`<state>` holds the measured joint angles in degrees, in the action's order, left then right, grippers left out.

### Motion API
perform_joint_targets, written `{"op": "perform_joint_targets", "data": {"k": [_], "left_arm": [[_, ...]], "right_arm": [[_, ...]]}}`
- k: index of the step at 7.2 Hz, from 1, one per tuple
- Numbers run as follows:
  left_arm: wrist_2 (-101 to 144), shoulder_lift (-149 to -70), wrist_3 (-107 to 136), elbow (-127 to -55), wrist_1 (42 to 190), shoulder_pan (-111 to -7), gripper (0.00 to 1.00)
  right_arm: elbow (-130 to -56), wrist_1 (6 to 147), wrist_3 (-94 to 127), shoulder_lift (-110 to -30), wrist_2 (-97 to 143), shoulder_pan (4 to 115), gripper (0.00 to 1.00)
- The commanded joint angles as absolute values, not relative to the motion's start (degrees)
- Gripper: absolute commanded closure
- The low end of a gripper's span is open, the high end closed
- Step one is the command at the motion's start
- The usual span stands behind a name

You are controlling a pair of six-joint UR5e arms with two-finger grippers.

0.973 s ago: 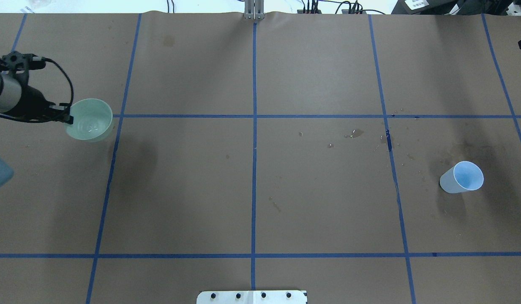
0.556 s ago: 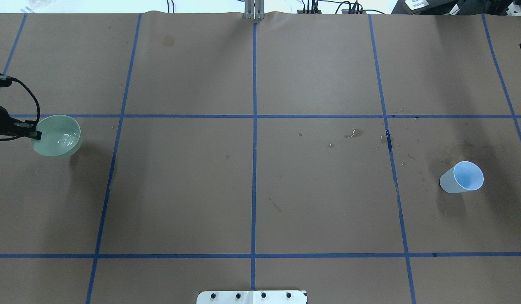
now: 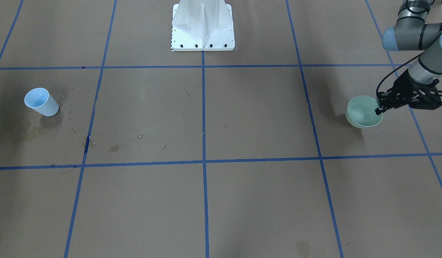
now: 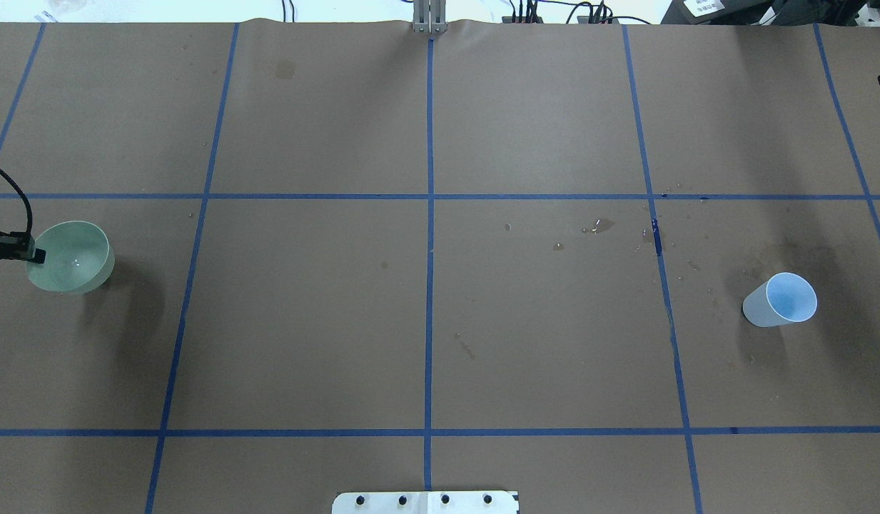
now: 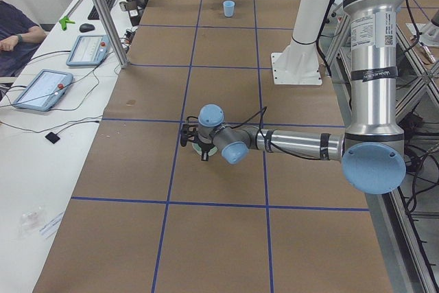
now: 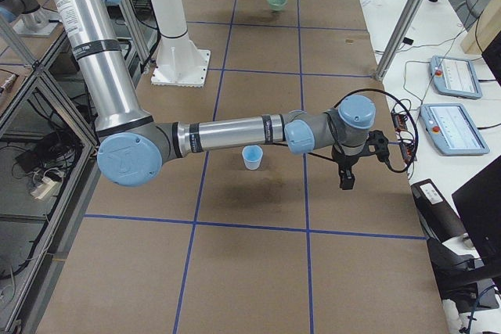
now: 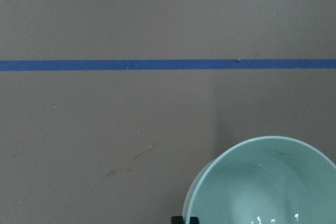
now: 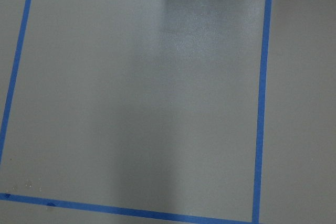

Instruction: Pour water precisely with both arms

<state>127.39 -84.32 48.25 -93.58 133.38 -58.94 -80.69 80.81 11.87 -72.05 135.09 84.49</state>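
table (image 4: 304,321): brown paper cover, split into a grid by blue tape lines (image 4: 430,285).
pedestal (image 3: 203,25): white, fixed midway along the robot's edge of the table.
wet spots (image 4: 598,226): droplets and dark stains on the paper, scattered from near the table's middle toward the blue cup.
side bench: two tablets (image 5: 41,88) and cables in the left side view, a seated person (image 5: 14,25) at its far corner.
between the two vessels: bare paper, tape lines and the wet spots.
green bowl (image 4: 72,255): far out on the robot's left, upright, mouth upward; on the paper or just above it, cannot tell.
left gripper (image 3: 379,108): clamped on the green bowl's rim, on the side toward the table's left end.
water (image 7: 273,219): shallow, in the bottom of the green bowl, marked by small bright glints; just below and beside the left gripper's tips.
blue cup (image 4: 782,300): upright on the robot's right, well apart from the green bowl; contents not discernible.
right gripper (image 6: 347,176): seen only in the right side view, pointing down, apart from the blue cup; spread open.
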Motion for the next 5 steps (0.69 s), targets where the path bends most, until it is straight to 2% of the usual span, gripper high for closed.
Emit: {"op": "perform_joint_targets", "data": {"k": [1,5], "left_arm": [[130.2,-84.3,53.1,-93.9,134.8,-58.8,1.0],[130.1,-85.2,61.2,-93.4,138.6,-57.8,1.0]], "right_arm": [[-80.9,80.8,11.9,-72.3,135.1,84.6,0.01],[-81.1,80.8,11.9,-72.8,134.9,84.5,0.01]]}}
